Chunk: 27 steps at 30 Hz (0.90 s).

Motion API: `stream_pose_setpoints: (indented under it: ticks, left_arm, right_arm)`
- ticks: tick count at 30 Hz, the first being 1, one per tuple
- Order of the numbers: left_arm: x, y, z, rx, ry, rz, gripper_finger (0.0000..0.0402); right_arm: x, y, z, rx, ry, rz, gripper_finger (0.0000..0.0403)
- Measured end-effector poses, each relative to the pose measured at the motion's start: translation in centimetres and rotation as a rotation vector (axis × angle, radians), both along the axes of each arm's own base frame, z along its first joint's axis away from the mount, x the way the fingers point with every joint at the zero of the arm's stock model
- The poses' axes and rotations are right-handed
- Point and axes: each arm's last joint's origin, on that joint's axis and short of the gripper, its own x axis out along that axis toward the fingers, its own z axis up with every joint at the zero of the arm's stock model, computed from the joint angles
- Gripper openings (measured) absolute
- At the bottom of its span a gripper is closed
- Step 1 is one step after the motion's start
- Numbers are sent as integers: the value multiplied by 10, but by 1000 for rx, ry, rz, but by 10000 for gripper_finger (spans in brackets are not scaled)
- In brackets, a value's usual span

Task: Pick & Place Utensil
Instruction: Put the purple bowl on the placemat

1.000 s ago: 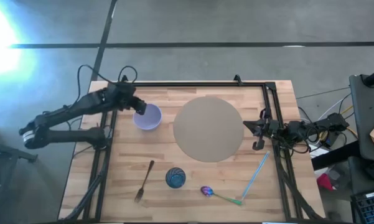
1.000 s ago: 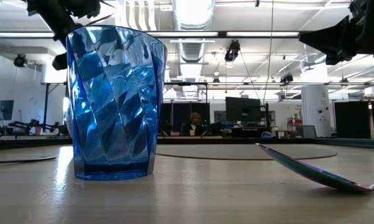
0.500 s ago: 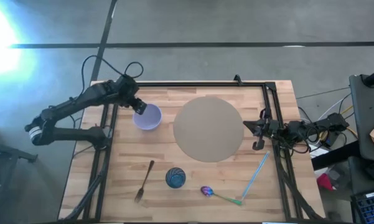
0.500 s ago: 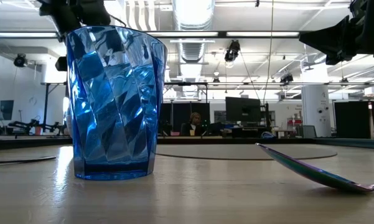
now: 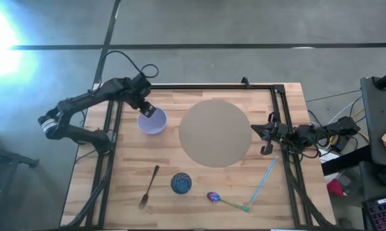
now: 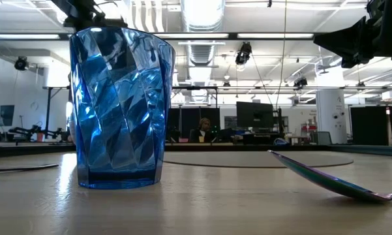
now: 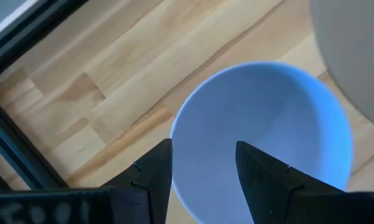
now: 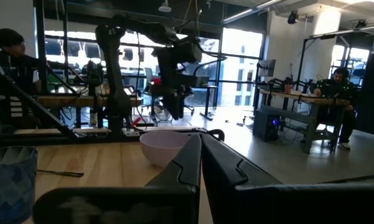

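Note:
A dark fork point(image 5: 149, 186) lies flat near the front left. An iridescent spoon point(image 5: 214, 197) with a green handle lies at the front middle, beside a light blue stick point(image 5: 264, 181). My left gripper point(image 5: 144, 108) hovers open over the far left rim of the pale lavender bowl point(image 5: 152, 120), pointing steeply down. In the left wrist view its fingers point(image 7: 154, 171) stand apart above the bowl point(image 7: 267, 124) with nothing between them. My right gripper point(image 5: 264, 137) waits shut at the table's right edge, pointing toward the table's left.
A round tan mat point(image 5: 215, 133) lies in the table's middle. A blue faceted cup point(image 5: 181, 183) stands upright between the fork and the spoon. A black frame rail point(image 5: 205, 86) runs along the far edge and both sides. People sit in the room beyond the table.
My left arm has swung toward the table's far edge. Its gripper has shifted a little toward the right over the bowl's rim and tipped more steeply down, and it is still open. The bowl and the utensils have stayed where they were.

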Motion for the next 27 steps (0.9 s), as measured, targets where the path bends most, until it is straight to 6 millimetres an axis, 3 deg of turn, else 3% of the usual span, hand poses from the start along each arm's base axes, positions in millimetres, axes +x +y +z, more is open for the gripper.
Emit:
stream_pose_setpoints:
  ticks: [27]
  left_arm:
    - [12, 22, -33, -84, 121, -5, 168]
  right_arm:
    - [0, 0, 0, 0, 0, 0, 8]
